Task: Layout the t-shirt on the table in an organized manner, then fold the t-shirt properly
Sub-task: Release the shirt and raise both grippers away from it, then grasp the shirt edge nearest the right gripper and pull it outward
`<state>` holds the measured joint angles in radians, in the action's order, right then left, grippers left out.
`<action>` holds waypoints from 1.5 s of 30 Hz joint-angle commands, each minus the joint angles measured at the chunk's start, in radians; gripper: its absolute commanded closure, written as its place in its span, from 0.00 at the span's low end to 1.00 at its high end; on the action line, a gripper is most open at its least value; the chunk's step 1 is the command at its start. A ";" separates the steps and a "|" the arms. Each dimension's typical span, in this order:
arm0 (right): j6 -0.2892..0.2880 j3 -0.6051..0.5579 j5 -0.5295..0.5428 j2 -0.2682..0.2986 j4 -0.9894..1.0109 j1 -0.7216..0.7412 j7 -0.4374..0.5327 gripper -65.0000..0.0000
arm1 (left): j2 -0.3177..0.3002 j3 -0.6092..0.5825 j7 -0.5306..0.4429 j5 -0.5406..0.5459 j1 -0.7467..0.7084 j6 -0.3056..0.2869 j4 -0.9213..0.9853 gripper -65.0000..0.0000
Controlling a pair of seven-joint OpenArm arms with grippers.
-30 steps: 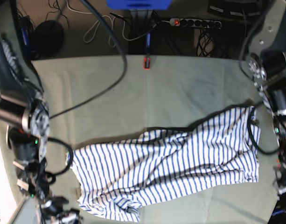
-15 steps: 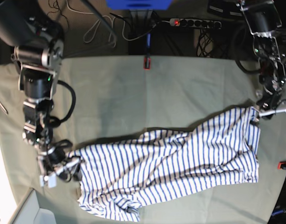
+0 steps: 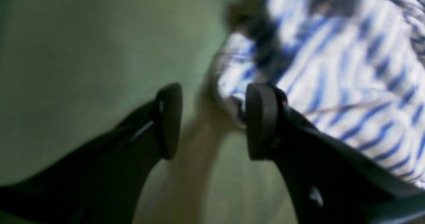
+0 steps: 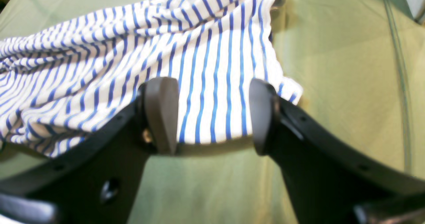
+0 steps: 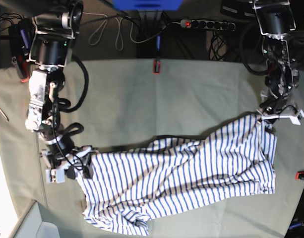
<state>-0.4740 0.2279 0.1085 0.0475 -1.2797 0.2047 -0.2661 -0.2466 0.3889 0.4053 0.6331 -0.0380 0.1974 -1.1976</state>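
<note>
The t-shirt (image 5: pixel 181 178), white with thin blue stripes, lies crumpled and stretched slantwise across the near half of the table (image 5: pixel 191 94). My right gripper (image 5: pixel 75 166) is at the shirt's left edge. In the right wrist view it (image 4: pixel 211 116) stands open, and the shirt's hem (image 4: pixel 206 51) lies across the gap between its fingers. At the shirt's far right corner is my left gripper (image 5: pixel 275 115). In the blurred left wrist view it (image 3: pixel 215 121) is open, with the striped corner (image 3: pixel 332 67) lying by its right finger (image 3: pixel 262 121).
A red clamp (image 5: pixel 155 66) sits on the table's far edge and another (image 5: pixel 303 174) on its right edge. Behind the table are a power strip (image 5: pixel 206 23) and loose cables. A pale box corner (image 5: pixel 32 223) shows at bottom left.
Both arms have swung in from the table's sides to the shirt's two ends. The right gripper has closed in on the left hem. The shirt has hardly moved.
</note>
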 commanded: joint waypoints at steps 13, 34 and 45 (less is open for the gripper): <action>-0.009 0.001 0.012 0.004 -0.170 -0.100 0.008 0.48 | -0.012 0.005 -0.016 -0.005 0.068 -0.003 0.048 0.55; -0.009 0.003 0.012 0.007 -0.282 -0.184 0.008 0.48 | -0.012 0.014 -0.015 0.008 -0.073 0.001 -0.202 1.00; -0.010 -0.003 0.012 0.002 -0.275 -0.179 0.008 0.48 | 0.022 0.241 0.217 0.259 -0.386 -0.002 -0.565 1.00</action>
<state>-0.4740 0.2237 0.1081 0.0467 -1.5394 0.0086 -0.2890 -0.2134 0.6243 0.6392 0.8696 -0.4252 0.1867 -1.7435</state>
